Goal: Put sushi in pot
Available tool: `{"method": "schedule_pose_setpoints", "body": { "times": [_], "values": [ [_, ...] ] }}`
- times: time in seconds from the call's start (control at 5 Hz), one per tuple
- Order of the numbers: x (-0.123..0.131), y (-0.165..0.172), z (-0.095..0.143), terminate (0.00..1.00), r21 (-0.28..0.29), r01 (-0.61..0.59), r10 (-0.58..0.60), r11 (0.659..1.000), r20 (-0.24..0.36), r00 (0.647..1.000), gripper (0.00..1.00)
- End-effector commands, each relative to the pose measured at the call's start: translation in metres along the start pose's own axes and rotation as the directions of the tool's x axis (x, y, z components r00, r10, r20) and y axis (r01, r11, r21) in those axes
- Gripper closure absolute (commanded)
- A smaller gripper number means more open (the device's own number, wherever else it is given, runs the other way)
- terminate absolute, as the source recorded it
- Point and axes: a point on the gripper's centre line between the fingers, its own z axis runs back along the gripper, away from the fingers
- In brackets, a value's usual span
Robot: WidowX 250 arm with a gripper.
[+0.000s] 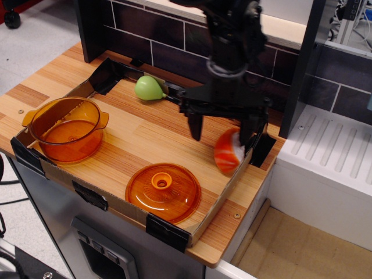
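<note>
The sushi, white rice with an orange top, lies tilted at the right edge of the cardboard tray and looks blurred. My gripper is open just above it, the jaws wide apart. One finger is at the sushi's upper right side and the other stands clear of it to the left. Whether the first finger touches the sushi I cannot tell. The translucent orange pot stands empty at the tray's far left, well away from the gripper.
A flat orange knobbed lid lies at the tray's front middle. A green pear-shaped toy sits at the back. The cardboard tray wall with black taped corners borders the sushi. A dark brick wall stands behind, a white drainboard to the right.
</note>
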Motion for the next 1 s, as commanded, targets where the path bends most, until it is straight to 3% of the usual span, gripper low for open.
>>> {"method": "schedule_pose_setpoints", "body": {
  "times": [0.0, 0.2, 0.4, 0.8],
  "values": [
    [0.006, -0.008, 0.006, 0.00, -0.021, 0.002, -0.002, 1.000, 0.037, 0.999, 0.00],
    [0.003, -0.004, 0.002, 0.00, -0.030, 0.006, -0.005, 1.000, 0.031, 1.000, 0.00],
    [0.004, -0.001, 0.008, 0.00, -0.050, 0.002, -0.001, 0.999, 0.028, 1.000, 1.00],
    [0.024, 0.041, 0.074, 0.00, -0.117, -0.081, 0.086, 0.990, 0.041, 0.995, 1.00]
  ]
}}
